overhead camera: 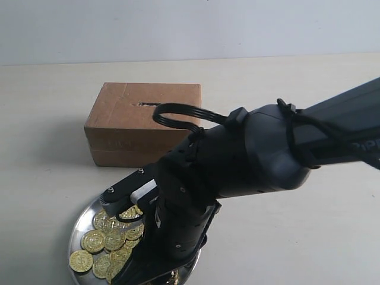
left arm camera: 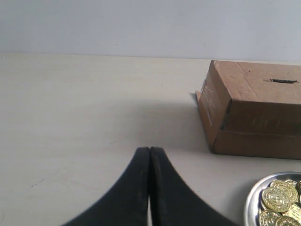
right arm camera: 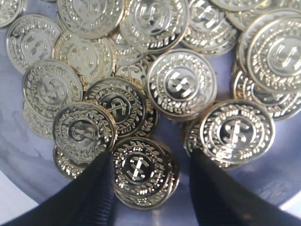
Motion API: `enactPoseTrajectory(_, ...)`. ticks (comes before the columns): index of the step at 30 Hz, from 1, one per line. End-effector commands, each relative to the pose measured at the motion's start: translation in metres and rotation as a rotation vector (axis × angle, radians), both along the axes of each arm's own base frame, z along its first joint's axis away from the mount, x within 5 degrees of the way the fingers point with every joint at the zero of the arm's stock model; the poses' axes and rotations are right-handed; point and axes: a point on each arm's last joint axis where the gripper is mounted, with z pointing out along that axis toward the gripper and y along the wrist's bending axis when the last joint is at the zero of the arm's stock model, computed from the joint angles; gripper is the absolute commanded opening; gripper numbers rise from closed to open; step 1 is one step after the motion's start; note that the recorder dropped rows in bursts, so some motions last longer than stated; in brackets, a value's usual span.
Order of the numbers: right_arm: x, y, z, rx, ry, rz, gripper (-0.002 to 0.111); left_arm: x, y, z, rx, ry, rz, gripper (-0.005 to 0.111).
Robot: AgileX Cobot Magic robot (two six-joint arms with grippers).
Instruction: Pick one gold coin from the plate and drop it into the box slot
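Note:
The brown cardboard box (overhead camera: pixel 142 122) stands at the back of the table, its dark slot (overhead camera: pixel 148 104) on top. In front of it lies the silver plate (overhead camera: pixel 78 222) with several gold coins (overhead camera: pixel 107 240). My right arm reaches down over the plate. My right gripper (right arm camera: pixel 151 157) is open just above the coins, and one gold coin (right arm camera: pixel 141 172) lies flat between its two black fingers. My left gripper (left arm camera: pixel 149 149) is shut and empty, well above bare table left of the box (left arm camera: pixel 254 113) and the plate (left arm camera: pixel 248 202). It does not show in the exterior view.
The pale table (overhead camera: pixel 297 237) runs to a white wall behind. Coins overlap in a loose heap around the right fingers (right arm camera: pixel 99 188). The bulky right arm (overhead camera: pixel 267 148) hides the plate's right half and part of the box front.

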Motion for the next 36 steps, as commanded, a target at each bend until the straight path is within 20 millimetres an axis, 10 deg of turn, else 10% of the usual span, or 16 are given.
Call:
enactPoseTrajectory(1, -0.002, 0.003, 0.001, 0.014, -0.013, 0.04, 0.049, 0.0, 0.0, 0.001, -0.013, -0.01, 0.005, 0.0)
enactPoseTrajectory(36, -0.002, -0.002, -0.012, -0.079, -0.025, 0.097, 0.046, 0.0, 0.0, 0.001, -0.013, -0.01, 0.005, 0.0)
